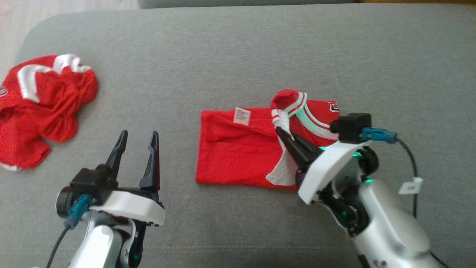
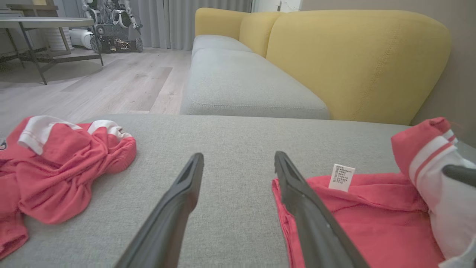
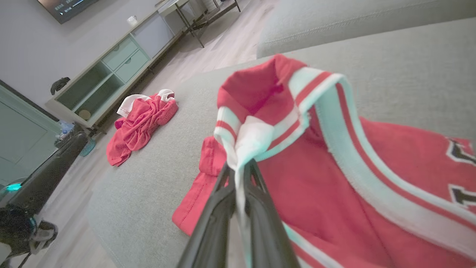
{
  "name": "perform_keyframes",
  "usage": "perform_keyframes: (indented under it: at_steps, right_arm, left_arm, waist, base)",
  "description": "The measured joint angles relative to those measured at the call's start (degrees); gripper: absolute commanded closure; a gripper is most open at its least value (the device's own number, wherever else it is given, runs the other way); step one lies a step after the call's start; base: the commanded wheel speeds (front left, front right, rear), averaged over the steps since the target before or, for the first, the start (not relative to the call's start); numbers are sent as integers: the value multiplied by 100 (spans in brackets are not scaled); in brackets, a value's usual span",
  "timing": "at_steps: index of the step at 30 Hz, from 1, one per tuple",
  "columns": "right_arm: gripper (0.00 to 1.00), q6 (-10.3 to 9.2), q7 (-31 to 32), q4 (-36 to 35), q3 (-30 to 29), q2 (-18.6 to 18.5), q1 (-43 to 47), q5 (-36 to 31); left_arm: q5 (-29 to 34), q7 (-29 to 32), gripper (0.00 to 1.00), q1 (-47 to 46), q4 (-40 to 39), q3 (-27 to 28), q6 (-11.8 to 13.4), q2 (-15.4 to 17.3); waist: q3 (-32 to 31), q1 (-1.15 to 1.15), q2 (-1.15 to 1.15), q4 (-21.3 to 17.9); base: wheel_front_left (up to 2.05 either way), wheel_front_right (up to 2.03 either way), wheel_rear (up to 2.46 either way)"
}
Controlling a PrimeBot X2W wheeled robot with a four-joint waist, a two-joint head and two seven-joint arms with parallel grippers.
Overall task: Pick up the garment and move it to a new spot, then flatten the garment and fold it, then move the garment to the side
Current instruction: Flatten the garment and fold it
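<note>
Crumpled jersey [image 1: 41,108] cut off at left edge; care label [image 1: 241,115] on folded garment [image 1: 230,156] unreadable.

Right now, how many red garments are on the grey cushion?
2. A crumpled garment lies at the far left; a partly folded garment lies centre-right, its striped trim pinched by the right end effector.

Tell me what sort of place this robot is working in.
Probably a home living room: a grey fabric sofa seat with yellow cushioned backrests, and a low pale media cabinet under a wall-mounted screen.
</note>
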Motion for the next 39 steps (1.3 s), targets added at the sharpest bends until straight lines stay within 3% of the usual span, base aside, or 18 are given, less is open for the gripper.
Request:
perform_keyframes:
  at_steps: [7,14,15,16,17,21,28,33,39]
  right_arm:
    - [100,0,-1138,1096,937,-3,-848,823]
    - [100,0,-1621,1995,1578,-10,-1428,1233]
    - [71,0,-1777,2127,1798,-13,-1561,1388]
    - [9,0,-1777,2127,1798,-13,-1561,1388]
    - [0,0,-1924,2195,2015,-13,-1695,1463]
    - [0,0,-2290,2254,2360,-13,-1981,1298]
    - [0,0,-2752,1984,2298,-12,-2058,977]
    - [0,0,-3081,1596,1564,-120,-1974,482]
    - [0,0,-3081,1080,107,-635,-1236,-286]
  left_arm:
    - [0,-1,0,-82,65,-74,-21,-48]
    - [0,-20,0,-206,111,-123,-58,-88]
    - [0,-58,0,-247,123,-123,-80,-101]
    - [0,-58,0,-247,123,-123,-80,-101]
    - [0,-59,0,-268,124,-115,-80,-105]
    - [0,-66,0,-269,137,-79,-80,-112]
    - [0,-114,0,-269,126,8,-74,-112]
    - [0,-115,0,-261,101,40,-43,-97]
    - [1,-115,0,-225,49,75,2,-30]
  waist:
    - [140,0,0,336]
    - [296,0,0,504]
    - [346,0,0,533]
    - [346,0,0,533]
    - [388,0,0,538]
    - [401,0,0,483]
    - [379,0,0,350]
    - [332,0,0,202]
    - [278,0,0,4]
  base:
    - [0,0,0]
    - [0,0,0]
    - [0,0,0]
    - [0,0,0]
    - [0,0,0]
    - [0,0,0]
    - [0,0,0]
    - [0,0,0]
    - [0,0,0]
